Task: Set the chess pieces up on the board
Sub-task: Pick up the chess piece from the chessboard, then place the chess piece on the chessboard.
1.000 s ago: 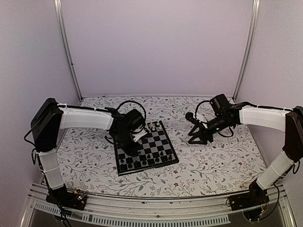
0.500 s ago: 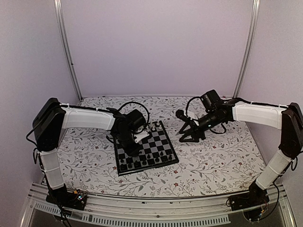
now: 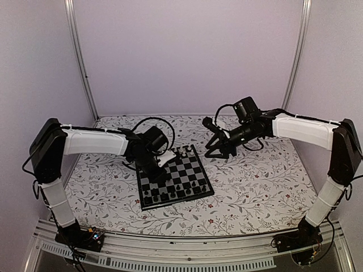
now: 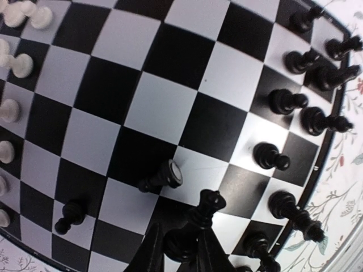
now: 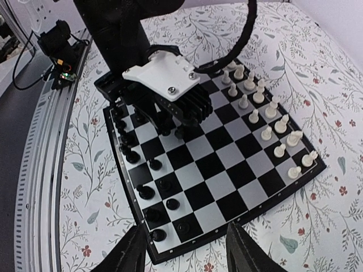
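Observation:
The board [image 3: 176, 202] lies mid-table, left of centre, with white chess pieces [image 3: 184, 152] along its far edge and black chess pieces [image 3: 170, 195] along its near edge. My left gripper [image 3: 156, 170] hangs low over the board's left part. In the left wrist view the gripper [image 4: 181, 233] is shut on a black crowned piece [image 4: 206, 205], just above the board [image 4: 164, 107]. A black pawn [image 4: 163, 177] lies toppled beside it. My right gripper [image 3: 212, 149] is open and empty, in the air just right of the board's far corner. In the right wrist view the gripper [image 5: 190, 255] looks down at the board [image 5: 216, 232].
The floral tabletop [image 3: 255, 187] surrounds the board. In the right wrist view the left arm's wrist with its white plate [image 5: 161, 76] covers the board's far black corner. A table rail with cables [image 5: 34, 113] runs along the left there. Pale booth walls enclose the table.
My right arm has swung left and farther back, bringing its open gripper close to the board's far right corner. My left gripper has shifted slightly over the board, still shut on the black piece.

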Controlling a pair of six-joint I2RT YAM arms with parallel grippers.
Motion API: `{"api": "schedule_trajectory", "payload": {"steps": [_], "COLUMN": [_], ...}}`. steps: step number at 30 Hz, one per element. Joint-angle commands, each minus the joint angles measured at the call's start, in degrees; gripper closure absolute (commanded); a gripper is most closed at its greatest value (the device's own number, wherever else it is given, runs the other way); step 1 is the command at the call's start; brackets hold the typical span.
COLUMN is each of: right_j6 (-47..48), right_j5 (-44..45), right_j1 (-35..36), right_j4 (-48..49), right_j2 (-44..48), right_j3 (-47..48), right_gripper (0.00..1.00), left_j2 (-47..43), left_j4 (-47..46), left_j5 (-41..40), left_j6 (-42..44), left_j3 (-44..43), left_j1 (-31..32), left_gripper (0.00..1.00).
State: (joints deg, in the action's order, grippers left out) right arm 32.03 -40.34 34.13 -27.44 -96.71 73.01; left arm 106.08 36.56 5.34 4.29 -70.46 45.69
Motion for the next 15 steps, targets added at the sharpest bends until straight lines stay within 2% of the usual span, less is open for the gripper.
{"api": "schedule_trajectory", "payload": {"steps": [1, 7, 15], "right_j6": [-7.45, -10.79, -14.09], "right_j5": [-4.53, -9.60, -6.36], "right_j1": [0.12, 2.82, 8.32], "right_j4": [1.80, -0.51, 1.11], "right_j2": [-5.44, -14.23, -17.90], "right_j3": [6.72, 14.39, 17.77], "right_gripper": [0.53, 0.58, 0.58], "left_j2": [-6.13, -8.56, -11.07], "left_j4": [-7.08, -11.48, -16.82], "left_j5": [5.83, 10.02, 19.39], "left_j6": [0.07, -1.85, -5.29], "left_j3": [1.62, 3.79, 4.89], "left_j1": [-2.44, -4.19, -7.08], "left_gripper": [0.89, 0.89, 0.86]}}
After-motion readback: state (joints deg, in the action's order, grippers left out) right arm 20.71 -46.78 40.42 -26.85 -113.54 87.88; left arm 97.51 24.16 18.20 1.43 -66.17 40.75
